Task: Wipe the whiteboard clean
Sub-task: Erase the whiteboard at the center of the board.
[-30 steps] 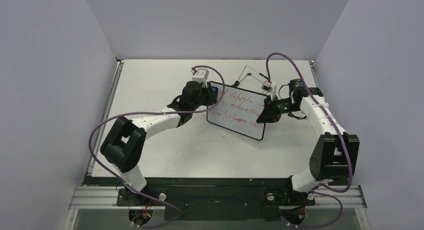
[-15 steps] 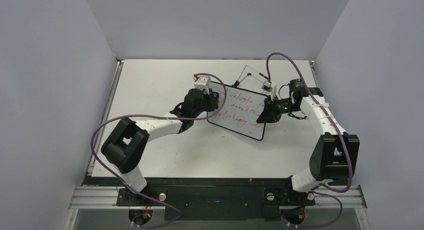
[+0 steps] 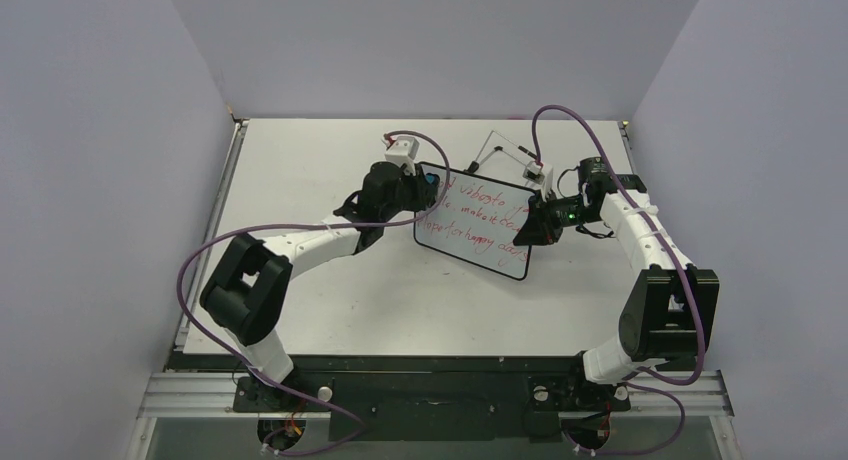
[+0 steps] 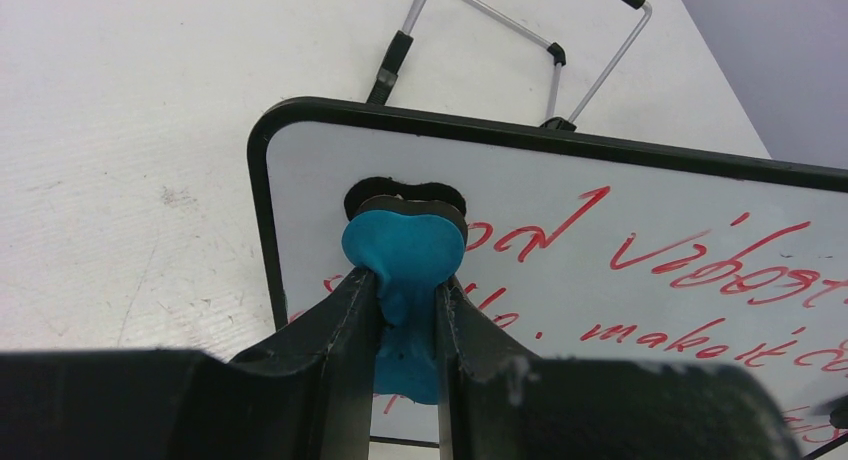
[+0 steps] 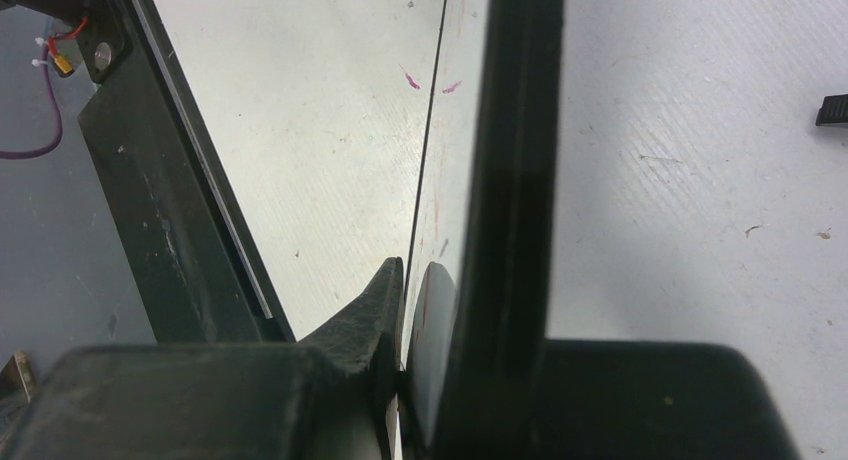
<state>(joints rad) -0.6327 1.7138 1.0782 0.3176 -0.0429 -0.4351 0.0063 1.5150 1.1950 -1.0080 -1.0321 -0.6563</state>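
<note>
I see the whiteboard (image 3: 478, 225) toward the far right-centre of the counter (image 3: 300, 170), held at a slant, with three lines of red handwriting across its face. The wire easel stand (image 3: 505, 145) sits just behind the board's far edge, so room is tight there. To the left of the board and on its near side there is bare counter to move in, and the enclosure walls (image 3: 110, 180) stand well off on both sides. My right end effector (image 3: 535, 223) is clamped on the board's right rim. From the right wrist the whiteboard (image 5: 462, 100) runs edge-on between the two fingers, which are drawn in tight on it. My left end effector (image 4: 405, 285) is closed narrowly on a blue eraser (image 4: 403, 242), whose dark pad is held just off the whiteboard (image 4: 620, 210) near its upper-left corner, just inside the black rim and beside the first red word.
</note>
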